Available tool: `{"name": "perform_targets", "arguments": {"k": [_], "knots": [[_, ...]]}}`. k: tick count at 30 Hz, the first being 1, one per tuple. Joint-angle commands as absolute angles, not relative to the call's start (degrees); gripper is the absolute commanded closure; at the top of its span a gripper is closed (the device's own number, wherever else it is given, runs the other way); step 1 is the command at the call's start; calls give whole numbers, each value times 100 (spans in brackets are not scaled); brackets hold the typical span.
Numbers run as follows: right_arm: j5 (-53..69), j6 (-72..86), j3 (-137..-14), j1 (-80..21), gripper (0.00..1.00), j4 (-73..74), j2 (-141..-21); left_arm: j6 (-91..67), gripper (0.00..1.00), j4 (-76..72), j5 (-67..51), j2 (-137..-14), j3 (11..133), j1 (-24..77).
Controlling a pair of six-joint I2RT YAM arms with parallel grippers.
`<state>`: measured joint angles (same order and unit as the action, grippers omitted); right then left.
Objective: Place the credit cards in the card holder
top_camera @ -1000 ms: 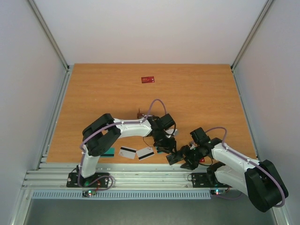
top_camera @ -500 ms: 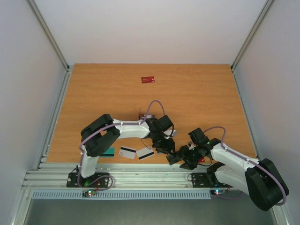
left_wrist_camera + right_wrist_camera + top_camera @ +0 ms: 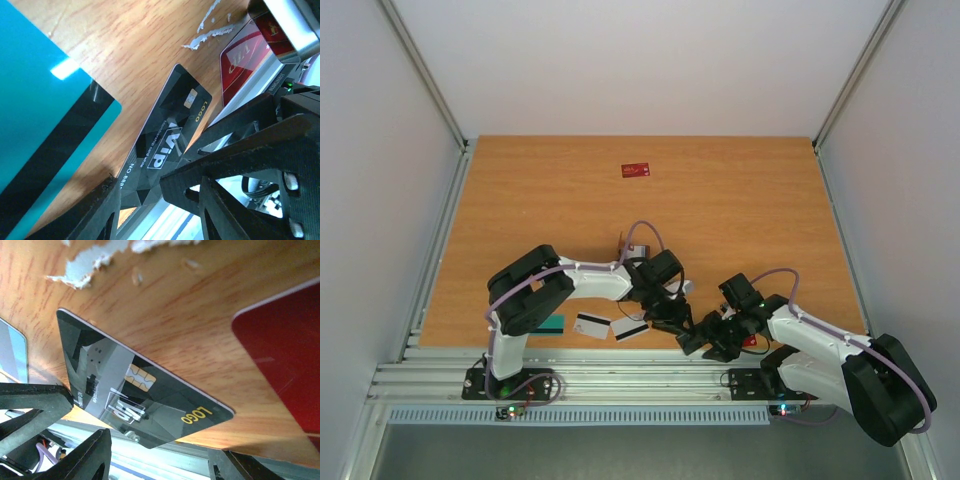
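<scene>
A black VIP card (image 3: 170,132) lies at the table's near edge and partly overhangs it (image 3: 135,390). My left gripper (image 3: 145,197) is open, low over the card's end, one finger on each side. My right gripper (image 3: 160,457) is open just off the edge, its fingers (image 3: 80,460) straddling the overhanging part. In the top view the two grippers, left (image 3: 676,320) and right (image 3: 702,338), almost meet. A teal card (image 3: 40,100) lies beside the left gripper. A red card (image 3: 285,350) lies right of the black one. The brown card holder (image 3: 622,243) is mostly hidden behind the left arm.
Two white cards (image 3: 591,325) (image 3: 630,327) and another teal card (image 3: 550,324) lie along the near edge, left of the grippers. A second red card (image 3: 636,170) lies far back. The metal rail (image 3: 620,385) runs below the edge. The tabletop (image 3: 100,260) is chipped near the black card.
My left gripper has moved down toward the near edge, over the black card. My right gripper has closed a little. The teal card near the left gripper is now covered in the top view.
</scene>
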<state>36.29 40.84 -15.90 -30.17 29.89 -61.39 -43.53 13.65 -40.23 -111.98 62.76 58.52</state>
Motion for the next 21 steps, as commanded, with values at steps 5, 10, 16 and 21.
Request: {"name": "perform_targets", "arguments": {"k": [5, 10, 16, 21], "knots": [[3751, 4275, -1093, -3083, 49, 1246, -6565, -4770, 54, 876, -4518, -11571, 6043, 6187], [3759, 4251, -1025, -3084, 53, 1092, -6623, -5044, 54, 551, -4627, -11609, 5963, 6187], [3794, 4209, -991, -3082, 61, 965, -6611, -5178, 55, 364, -4709, -11670, 5863, 6187], [3847, 4169, -1094, -3085, 67, 1055, -6457, -5179, 55, 346, -4781, -11708, 5866, 6187]]}}
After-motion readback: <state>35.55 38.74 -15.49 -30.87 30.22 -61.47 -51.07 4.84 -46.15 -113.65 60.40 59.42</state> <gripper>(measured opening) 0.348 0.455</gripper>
